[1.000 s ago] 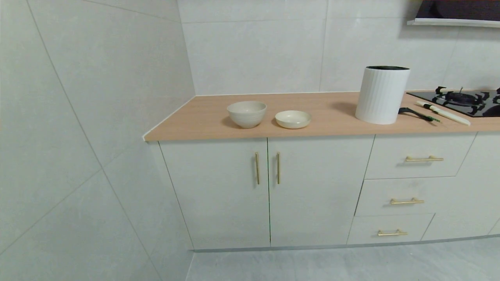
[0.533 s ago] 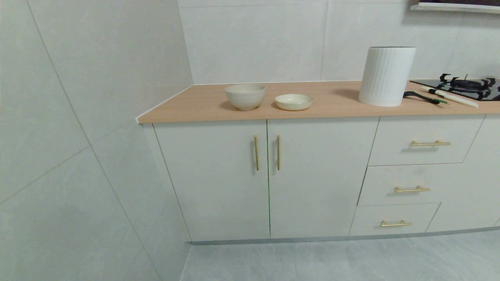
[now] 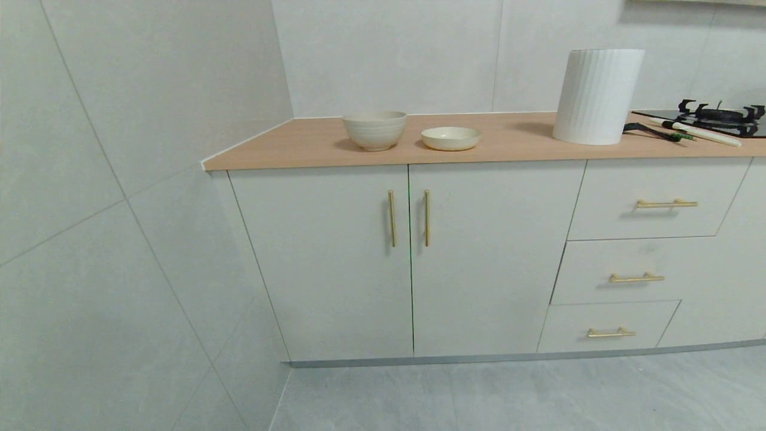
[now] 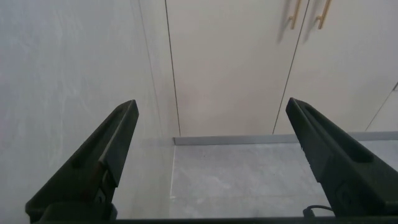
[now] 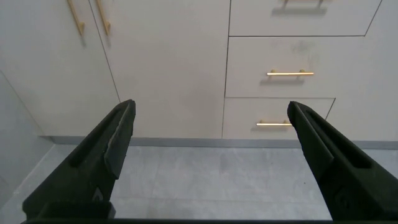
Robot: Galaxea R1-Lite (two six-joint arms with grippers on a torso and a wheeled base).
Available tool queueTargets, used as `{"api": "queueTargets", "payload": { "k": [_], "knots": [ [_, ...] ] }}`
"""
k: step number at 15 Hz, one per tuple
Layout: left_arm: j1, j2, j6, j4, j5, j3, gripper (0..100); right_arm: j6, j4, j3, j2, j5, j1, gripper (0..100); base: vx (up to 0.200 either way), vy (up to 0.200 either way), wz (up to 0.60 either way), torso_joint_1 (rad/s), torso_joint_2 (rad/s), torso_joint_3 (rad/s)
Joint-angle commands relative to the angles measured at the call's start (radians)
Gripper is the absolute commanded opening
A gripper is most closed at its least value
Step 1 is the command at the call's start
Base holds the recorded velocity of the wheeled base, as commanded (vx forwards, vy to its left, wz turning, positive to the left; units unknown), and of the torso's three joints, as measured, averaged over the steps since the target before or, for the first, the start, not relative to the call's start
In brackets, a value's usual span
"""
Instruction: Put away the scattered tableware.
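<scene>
A: Tableware status?

B: Beige deep bowl [image 3: 374,130], upright on the wooden countertop [image 3: 299,146], toward its left corner end. Cream shallow dish [image 3: 450,138] just to its right, upright, near but not touching.

A: Contents?

B: Bowl's inside is hidden at this angle, can't tell.

A: Cutlery?

B: Black utensil [image 3: 649,130] lies flat at the right of the white ribbed canister [image 3: 597,97], one end at its base. Long white utensil [image 3: 697,133] lies flat just beside it. Both are well apart from the bowl and dish. Exact type too small to tell.
</scene>
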Motion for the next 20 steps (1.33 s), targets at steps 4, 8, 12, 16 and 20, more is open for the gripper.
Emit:
{"api": "queueTargets", "payload": {
  "k": [4, 8, 12, 16, 20],
  "knots": [
    [0.000, 0.000, 0.000, 0.000, 0.000, 0.000, 100, 0.000, -0.001, 0.000, 0.000, 0.001, 0.000, 100, 0.000, 0.000, 0.00, 0.000, 0.00, 0.000],
    [0.000, 0.000, -0.001, 0.000, 0.000, 0.000, 100, 0.000, -0.001, 0.000, 0.000, 0.001, 0.000, 100, 0.000, 0.000, 0.45, 0.003, 0.00, 0.001],
    [0.000, 0.000, 0.000, 0.000, 0.000, 0.000, 100, 0.000, -0.001, 0.000, 0.000, 0.001, 0.000, 100, 0.000, 0.000, 0.00, 0.000, 0.00, 0.000],
    [0.000, 0.000, 0.000, 0.000, 0.000, 0.000, 100, 0.000, -0.001, 0.000, 0.000, 0.001, 0.000, 100, 0.000, 0.000, 0.00, 0.000, 0.00, 0.000],
    [0.000, 0.000, 0.000, 0.000, 0.000, 0.000, 100, 0.000, -0.001, 0.000, 0.000, 0.001, 0.000, 100, 0.000, 0.000, -0.15, 0.002, 0.00, 0.003]
  ]
}}
